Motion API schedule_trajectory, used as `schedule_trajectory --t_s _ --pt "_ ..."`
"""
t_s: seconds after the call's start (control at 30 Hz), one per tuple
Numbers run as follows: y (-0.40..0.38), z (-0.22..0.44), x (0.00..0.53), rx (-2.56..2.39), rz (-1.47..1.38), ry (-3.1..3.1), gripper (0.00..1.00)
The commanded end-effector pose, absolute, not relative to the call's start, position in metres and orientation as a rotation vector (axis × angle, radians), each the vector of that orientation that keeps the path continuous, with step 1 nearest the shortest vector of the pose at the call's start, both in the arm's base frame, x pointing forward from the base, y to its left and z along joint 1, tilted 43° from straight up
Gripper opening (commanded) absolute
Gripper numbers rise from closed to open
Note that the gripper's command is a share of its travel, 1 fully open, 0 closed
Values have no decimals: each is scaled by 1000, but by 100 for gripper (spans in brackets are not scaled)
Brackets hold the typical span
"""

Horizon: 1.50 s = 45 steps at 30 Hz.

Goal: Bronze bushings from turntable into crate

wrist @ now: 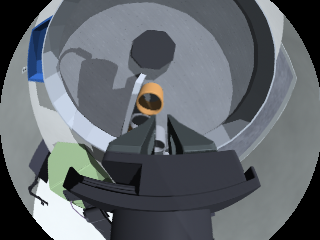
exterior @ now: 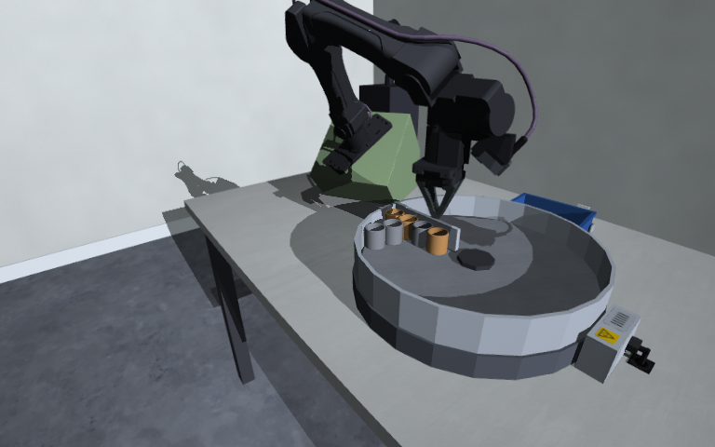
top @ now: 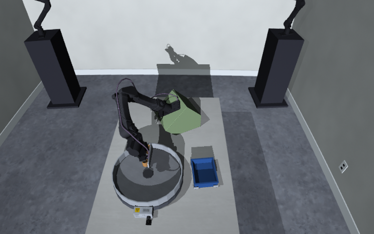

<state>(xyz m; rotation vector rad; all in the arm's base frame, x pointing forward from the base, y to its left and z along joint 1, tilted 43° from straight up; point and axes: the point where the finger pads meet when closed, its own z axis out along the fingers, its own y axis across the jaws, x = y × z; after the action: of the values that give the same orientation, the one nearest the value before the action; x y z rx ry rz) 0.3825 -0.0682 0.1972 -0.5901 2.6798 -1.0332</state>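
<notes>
Three bronze bushings and three steel bushings stand in a cluster at the back left of the turntable, along a pale fence bar. My gripper points down above the bushings, on their side of the fence. Its fingertips are apart and hold nothing. The wrist view shows one bronze bushing just ahead of the fingers. The blue crate stands empty to the right of the turntable.
A dark hub sits at the turntable's centre. A large green block stands behind the turntable by the arm's base. A control box is fixed at the turntable's front edge.
</notes>
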Motion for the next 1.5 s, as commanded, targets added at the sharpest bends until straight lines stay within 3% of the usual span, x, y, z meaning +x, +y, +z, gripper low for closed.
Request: schedule_trajectory --t_s 0.0,1.47 --pt "-57 203 380 -600 -1020 2641 15" --pt "-61 194 383 -617 -1013 2646 15"
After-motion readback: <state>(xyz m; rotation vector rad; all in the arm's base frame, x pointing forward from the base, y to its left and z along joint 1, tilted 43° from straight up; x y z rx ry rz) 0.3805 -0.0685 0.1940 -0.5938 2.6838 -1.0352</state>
